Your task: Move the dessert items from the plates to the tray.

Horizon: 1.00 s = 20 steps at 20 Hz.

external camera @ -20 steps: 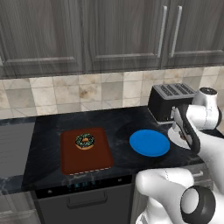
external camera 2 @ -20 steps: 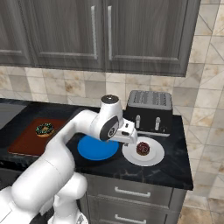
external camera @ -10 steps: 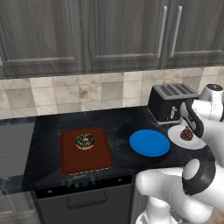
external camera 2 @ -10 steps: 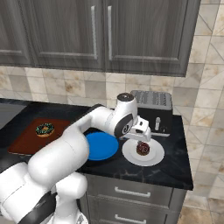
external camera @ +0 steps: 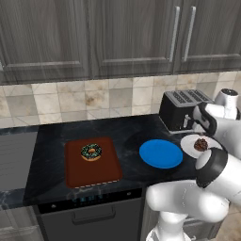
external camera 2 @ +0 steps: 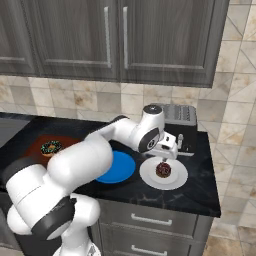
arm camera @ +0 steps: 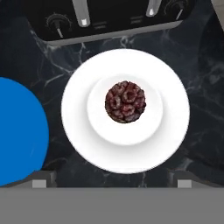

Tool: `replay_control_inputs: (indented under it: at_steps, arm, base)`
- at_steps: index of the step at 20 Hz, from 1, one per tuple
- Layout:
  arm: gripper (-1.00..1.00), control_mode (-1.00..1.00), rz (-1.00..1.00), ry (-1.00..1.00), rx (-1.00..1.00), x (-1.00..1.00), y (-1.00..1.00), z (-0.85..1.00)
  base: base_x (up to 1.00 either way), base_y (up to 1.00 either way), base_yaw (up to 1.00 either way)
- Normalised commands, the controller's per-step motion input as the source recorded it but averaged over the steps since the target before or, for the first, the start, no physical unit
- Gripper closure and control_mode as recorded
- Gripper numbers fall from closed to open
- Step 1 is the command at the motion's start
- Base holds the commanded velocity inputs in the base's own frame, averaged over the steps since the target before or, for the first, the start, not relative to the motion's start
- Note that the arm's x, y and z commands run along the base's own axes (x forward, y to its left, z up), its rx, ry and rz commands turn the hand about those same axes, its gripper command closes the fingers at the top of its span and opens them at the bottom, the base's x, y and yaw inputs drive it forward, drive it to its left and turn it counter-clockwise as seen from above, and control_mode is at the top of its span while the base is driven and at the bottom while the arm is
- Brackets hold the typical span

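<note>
You are hovering the gripper point(external camera 2: 165, 153) above the white plate point(arm camera: 175, 127), with its jaws standing wide and nothing between them, and the small dark-brown sweet point(arm camera: 125, 101) is sitting in the middle of that plate, just ahead of the fingertips in the hand view. The chocolate donut point(external camera: 91, 151) is already lying on the reddish-brown tray point(external camera: 106, 174), and the blue plate point(external camera: 160, 153) between tray and white plate is bare, so you are working on the second and last dessert. To do this well, you are wanting to bring the sweet squarely between the fingertips before you descend; it looks a touch ahead of them for now, so nudge forward, come straight down, and close gently, since a soft, round morsel is likely to squash or roll off sideways if you pinch it off-centre. Stop short of the plate so the tips are not scraping or tipping it. Mind the black toaster point(external camera 2: 175, 117) standing just behind the plate, near the wrist, and lift clear before swinging across toward the tray. Everything is resting on a dark marbled counter point(external camera: 132, 129), with a beige tiled backsplash point(external camera: 94, 101) and dark grey cabinets point(external camera: 132, 37) above it.
</note>
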Motion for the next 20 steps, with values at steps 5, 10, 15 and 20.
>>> replay_control_inputs:
  at_steps: [5,10,15,20]
  arm:
    - [-1.0,-1.0,0.0,0.0,0.0,0.35,-0.15,-0.15]
    - [-1.0,-1.0,0.0,0.0,0.0,0.31,-0.14,-0.12]
    - [-1.0,-1.0,0.0,0.0,0.01,0.12,-0.12,-0.1]
    - [-1.0,-1.0,0.01,0.0,0.03,0.02,-0.07,-0.26]
  base:
    - [0.0,0.0,0.0]
    - [0.0,0.0,0.0]
    - [0.0,0.0,0.0]
    - [0.0,0.0,0.0]
